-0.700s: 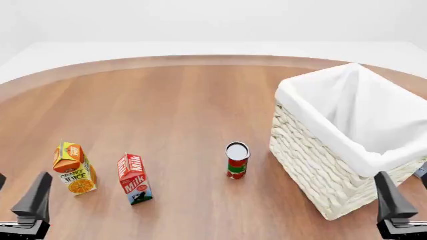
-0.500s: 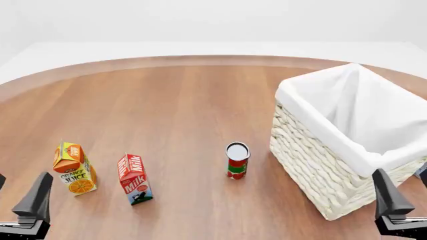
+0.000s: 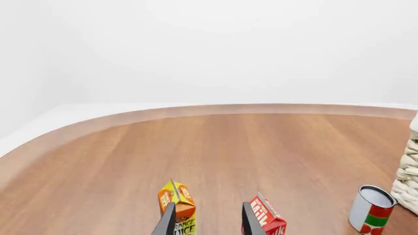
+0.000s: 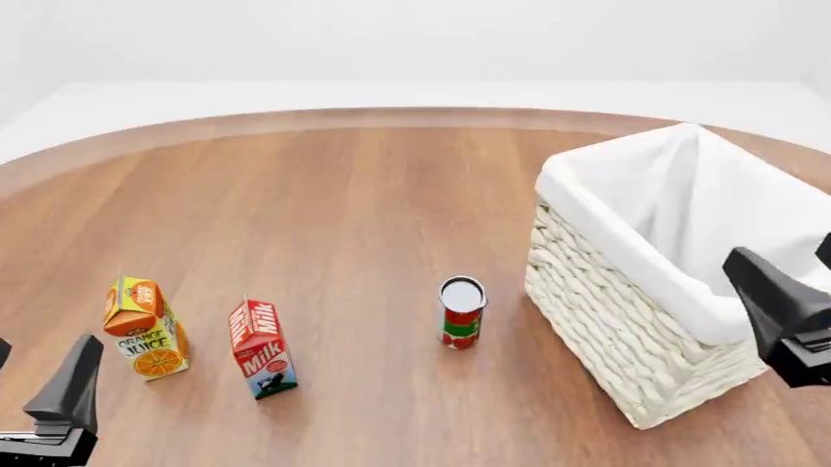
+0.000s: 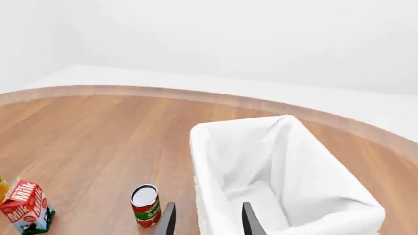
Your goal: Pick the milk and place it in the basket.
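Note:
The milk (image 4: 263, 348), a small red gable-top carton, stands upright at the front left of the table. The basket (image 4: 621, 255), large white wicker with a cloth liner, stands at the right. My left gripper (image 4: 37, 391) is open and empty at the front left corner, nearer than the milk. In the left wrist view its fingers (image 3: 168, 221) stand apart, with the milk (image 3: 267, 221) just beyond one fingertip. My right gripper (image 4: 799, 292) is open and empty over the basket's near right side. The right wrist view shows the basket (image 5: 199, 166) and the milk (image 5: 25, 205) at the lower left edge.
An orange juice carton (image 4: 146, 328) stands just left of the milk and shows in the left wrist view (image 3: 177, 200). A red-and-green can (image 4: 460, 311) stands between the milk and the basket, close to the basket's left wall. It shows in both wrist views (image 3: 371, 209) (image 5: 146, 205).

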{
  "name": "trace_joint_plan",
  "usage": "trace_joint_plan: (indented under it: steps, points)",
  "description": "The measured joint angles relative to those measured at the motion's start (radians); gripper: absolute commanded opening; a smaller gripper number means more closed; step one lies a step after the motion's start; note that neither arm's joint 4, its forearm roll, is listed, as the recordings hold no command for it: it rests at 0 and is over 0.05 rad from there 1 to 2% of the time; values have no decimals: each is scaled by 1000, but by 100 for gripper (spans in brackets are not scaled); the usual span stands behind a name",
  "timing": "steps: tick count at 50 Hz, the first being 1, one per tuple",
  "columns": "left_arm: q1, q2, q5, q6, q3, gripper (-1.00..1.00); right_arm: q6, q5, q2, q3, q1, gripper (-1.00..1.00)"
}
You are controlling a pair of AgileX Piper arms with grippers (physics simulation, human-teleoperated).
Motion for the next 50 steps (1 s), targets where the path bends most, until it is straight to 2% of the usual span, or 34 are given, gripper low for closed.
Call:
trace_joint_plan:
  steps: [12, 32, 50]
  points:
    - [0, 0, 0, 0, 0, 100, 47, 164, 136, -202, 106, 100]
    - [0, 0, 0, 0, 0, 100, 239, 349, 413, -433, 229, 100]
    - [0, 0, 0, 0, 0, 100, 403, 525, 686, -695, 327, 100]
